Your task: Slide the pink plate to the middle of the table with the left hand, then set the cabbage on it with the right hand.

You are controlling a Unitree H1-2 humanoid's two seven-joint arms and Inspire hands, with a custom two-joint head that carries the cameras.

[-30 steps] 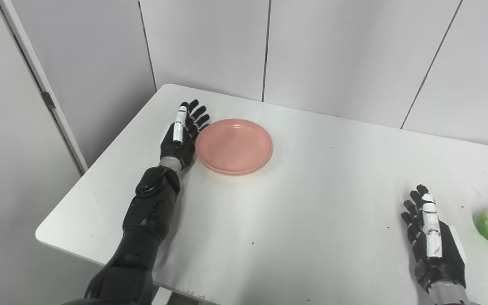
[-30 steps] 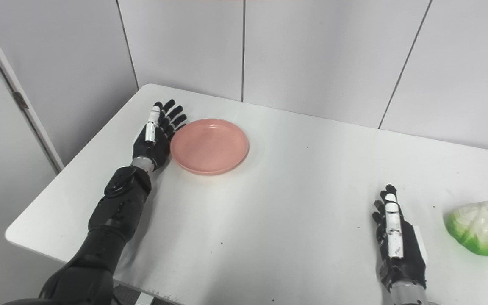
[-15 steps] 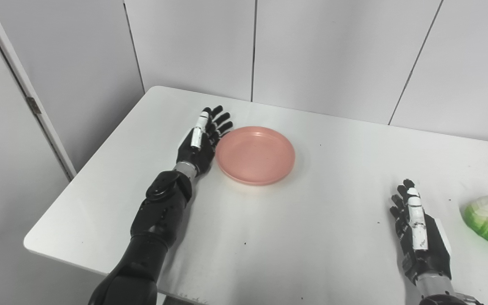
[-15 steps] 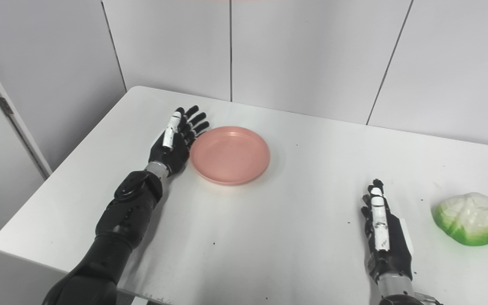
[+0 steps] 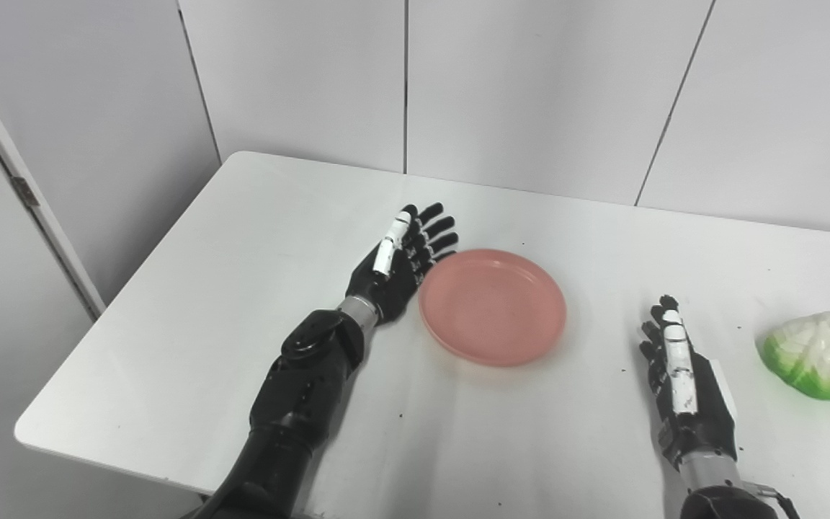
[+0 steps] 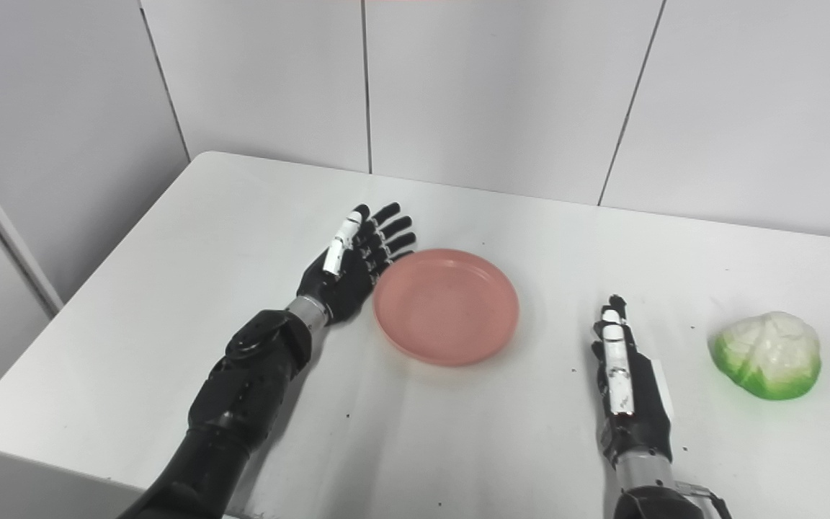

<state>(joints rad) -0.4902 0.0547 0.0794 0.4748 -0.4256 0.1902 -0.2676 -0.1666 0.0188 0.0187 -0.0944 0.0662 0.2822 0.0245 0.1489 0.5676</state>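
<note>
The pink plate [image 5: 493, 306] lies flat near the middle of the white table [image 5: 228, 238]. My left hand [image 5: 397, 263] is open, fingers straight, its side against the plate's left rim. The cabbage [image 5: 818, 344], white on top and green below, sits on the table at the right. My right hand [image 5: 680, 375] rests open and edge-up between plate and cabbage, a hand's width left of the cabbage, touching neither.
Grey wall panels [image 5: 530, 86] stand just behind the table's far edge. The table's left edge and rounded front-left corner [image 5: 26, 432] are well to the left of my left forearm [image 5: 300, 404]. Small dark specks dot the tabletop.
My left hand has pushed the plate to the right, toward the table's middle, staying against its left rim. The camera has also turned right. The right hand and cabbage have stayed put.
</note>
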